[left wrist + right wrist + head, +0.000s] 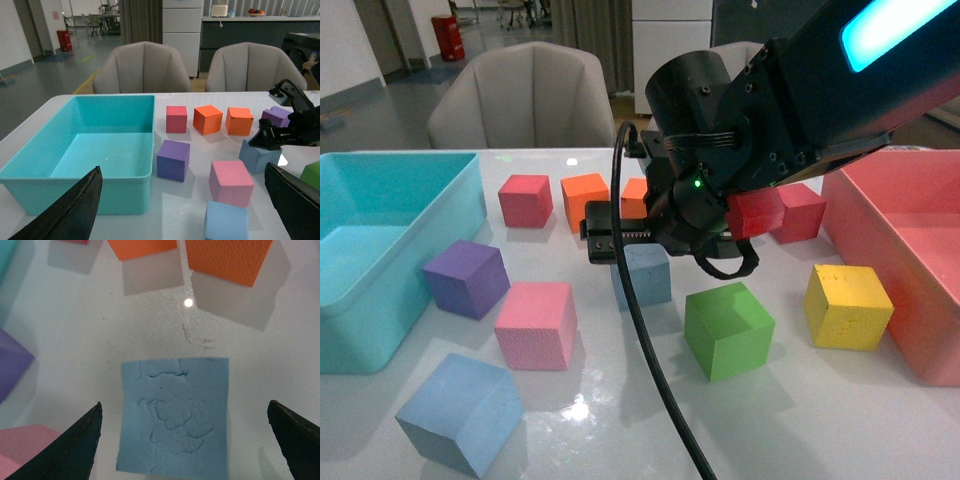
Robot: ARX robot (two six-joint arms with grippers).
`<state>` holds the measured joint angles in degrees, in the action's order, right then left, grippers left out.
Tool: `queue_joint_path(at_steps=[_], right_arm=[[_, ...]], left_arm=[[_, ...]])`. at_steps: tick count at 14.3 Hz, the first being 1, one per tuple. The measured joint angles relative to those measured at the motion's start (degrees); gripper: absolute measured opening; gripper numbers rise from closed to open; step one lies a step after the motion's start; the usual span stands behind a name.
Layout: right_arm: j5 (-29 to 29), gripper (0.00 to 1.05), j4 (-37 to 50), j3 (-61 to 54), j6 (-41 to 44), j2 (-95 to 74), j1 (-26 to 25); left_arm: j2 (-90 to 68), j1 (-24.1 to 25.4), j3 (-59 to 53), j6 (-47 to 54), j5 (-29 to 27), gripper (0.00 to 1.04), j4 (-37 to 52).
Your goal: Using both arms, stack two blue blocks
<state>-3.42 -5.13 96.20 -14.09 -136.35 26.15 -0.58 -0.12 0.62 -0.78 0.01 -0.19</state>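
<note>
One pale blue block (645,275) sits mid-table, directly under my right arm (720,150). In the right wrist view it lies flat (175,415) between the wide-apart fingers of my right gripper (184,403), which is open above it and touches nothing. The other blue block (460,415) rests near the table's front left edge. My left gripper (182,167) is open and empty, hovering back from the table's near side. From it I see the near blue block (226,221) low between its fingers and the far one (257,157) under the right gripper (277,136). The left arm is outside the front view.
A turquoise bin (380,330) stands at the left and a pink bin (920,300) at the right. Around the blocks lie purple (467,278), pink (536,325), green (728,330), yellow (847,306), red (525,200) and orange (584,200) cubes. A black cable (650,370) hangs across the middle.
</note>
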Motion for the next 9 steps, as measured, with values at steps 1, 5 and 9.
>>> queue_joint_path(at_steps=[1,5,9], right_arm=[[0.0,0.98,2.4,-2.6,-0.6,2.9,-0.2],[2.6,0.98,14.6,-17.6,-2.8,18.8,-1.1],[9.9,0.98,26.9,-46.1,-4.6,45.1,-1.0]], left_arm=[[0.0,0.0,0.0,0.0,0.0,0.98,0.0],[0.0,0.0,0.0,0.0,0.0,0.98,0.0],[0.0,0.0,0.0,0.0,0.0,0.98,0.0]])
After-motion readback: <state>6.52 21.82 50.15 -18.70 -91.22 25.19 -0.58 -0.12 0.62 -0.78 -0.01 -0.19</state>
